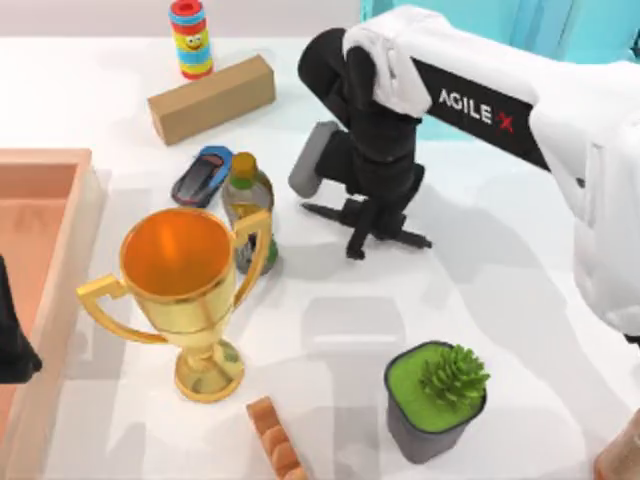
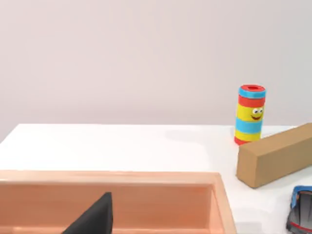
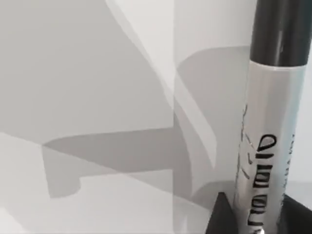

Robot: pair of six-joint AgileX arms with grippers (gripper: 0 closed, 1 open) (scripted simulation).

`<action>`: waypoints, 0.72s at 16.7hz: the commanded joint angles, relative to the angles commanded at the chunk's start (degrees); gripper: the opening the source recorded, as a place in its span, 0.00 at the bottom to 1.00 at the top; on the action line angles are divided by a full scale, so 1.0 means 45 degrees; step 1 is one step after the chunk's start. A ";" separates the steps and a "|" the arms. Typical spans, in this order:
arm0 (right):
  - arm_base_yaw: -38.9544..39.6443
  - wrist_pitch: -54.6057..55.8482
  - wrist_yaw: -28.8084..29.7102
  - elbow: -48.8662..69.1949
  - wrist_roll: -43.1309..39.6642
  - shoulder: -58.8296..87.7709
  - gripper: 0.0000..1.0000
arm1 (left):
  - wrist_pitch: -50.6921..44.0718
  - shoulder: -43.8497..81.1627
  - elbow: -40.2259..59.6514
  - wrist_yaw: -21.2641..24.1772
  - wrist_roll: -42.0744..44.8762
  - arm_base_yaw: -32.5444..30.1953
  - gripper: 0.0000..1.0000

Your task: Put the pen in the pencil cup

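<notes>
Pinched between the right pincer's (image 1: pixel 362 222) dark fingertips (image 3: pixel 222 217), the pen (image 3: pixel 268 146) shows its grey label band with dark print, black body beyond. From above, this pincer sits over the white surface (image 1: pixel 500 280), just right of the bottle (image 1: pixel 247 205) and blue toy car (image 1: pixel 202 175). Left arm (image 1: pixel 12 335) rests over the wooden tray (image 1: pixel 60 290); I cannot tell its pincer's state.
</notes>
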 joint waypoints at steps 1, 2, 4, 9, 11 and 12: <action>-0.0039 -0.0394 0.0085 -0.0240 0.0141 -0.0192 0.00 | 0.0000 0.0000 0.0000 0.0000 0.0000 0.0000 1.00; -0.0054 -0.0860 0.0170 -0.0509 0.0311 -0.0460 0.00 | 0.0000 0.0000 0.0000 0.0000 0.0000 0.0000 1.00; 0.0023 -0.1884 0.0312 -0.1107 0.0735 -0.1244 0.00 | 0.0000 0.0000 0.0000 0.0000 0.0000 0.0000 1.00; 0.1068 -0.3497 0.0431 -0.2697 0.1824 -0.4338 0.00 | 0.0000 0.0000 0.0000 0.0000 0.0000 0.0000 1.00; 0.1645 -0.3486 0.0387 -0.3369 0.2143 -0.5705 0.00 | 0.0000 0.0000 0.0000 0.0000 0.0000 0.0000 1.00; 0.1949 -0.3333 0.0333 -0.3692 0.2267 -0.6253 0.00 | 0.0000 0.0000 0.0000 0.0000 0.0000 0.0000 1.00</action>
